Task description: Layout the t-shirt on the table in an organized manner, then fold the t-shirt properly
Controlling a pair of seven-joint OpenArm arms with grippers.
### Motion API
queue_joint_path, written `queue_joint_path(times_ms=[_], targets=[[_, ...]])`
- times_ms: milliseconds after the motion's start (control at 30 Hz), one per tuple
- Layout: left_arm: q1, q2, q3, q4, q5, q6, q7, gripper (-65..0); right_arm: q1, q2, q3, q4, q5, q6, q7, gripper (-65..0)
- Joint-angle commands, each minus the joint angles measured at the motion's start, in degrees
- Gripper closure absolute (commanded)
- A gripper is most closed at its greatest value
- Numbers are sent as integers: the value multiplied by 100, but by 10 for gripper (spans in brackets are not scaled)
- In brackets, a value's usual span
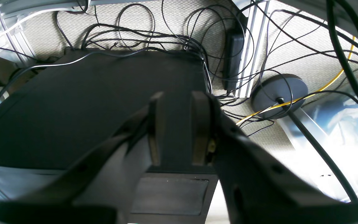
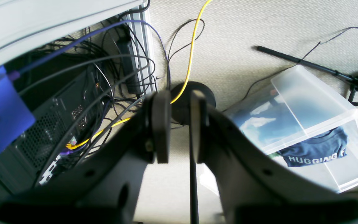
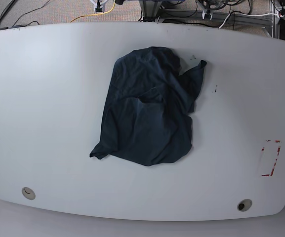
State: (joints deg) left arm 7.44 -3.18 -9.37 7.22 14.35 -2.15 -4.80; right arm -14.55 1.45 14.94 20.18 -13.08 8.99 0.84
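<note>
The left hand [image 1: 176, 130] hangs off the table with its fingers a narrow gap apart and nothing between them; below it lie a dark computer case [image 1: 89, 102] and a tangle of cables on the carpet. The right hand [image 2: 179, 124] is likewise empty, fingers slightly apart, looking down at the carpet, a yellow cable [image 2: 191, 46] and a clear plastic bin [image 2: 315, 130]. Neither hand shows in the base view, so both are well away from the garment.

The t-shirt [image 3: 149, 116] lies crumpled in a heap near the middle of the table [image 3: 43, 98], a little toward the far edge. Its long axis runs from the far edge toward the near one, leaning to the near-left of the base view, with one sleeve or corner poking out at the far right. From these views I cannot tell which arm is nearer; each will likely have to reach inward over the table to spread it.
</note>
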Motion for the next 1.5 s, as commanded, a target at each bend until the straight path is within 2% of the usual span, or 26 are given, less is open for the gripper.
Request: queue_joint_path(times_ms=[0,200,533,1200,1467], targets=[[19,-15,-10,0,6,-2,8,-123,-52,14,-2,24,36,28,27,-120],[24,-15,10,-16,14,2,4,-126,-49,21,-2,61,68,62,5,-115],[11,-22,5,37,0,14,25,-126,-62,12,23,51,59,75,-8,-37],[25,-27,18,90,3,6,47,-126,-45,25,-2,114,62,54,-29,-99],[24,-30,16,67,-15,9,59,-127,-50,24,5,119,52,52,-29,-99]])
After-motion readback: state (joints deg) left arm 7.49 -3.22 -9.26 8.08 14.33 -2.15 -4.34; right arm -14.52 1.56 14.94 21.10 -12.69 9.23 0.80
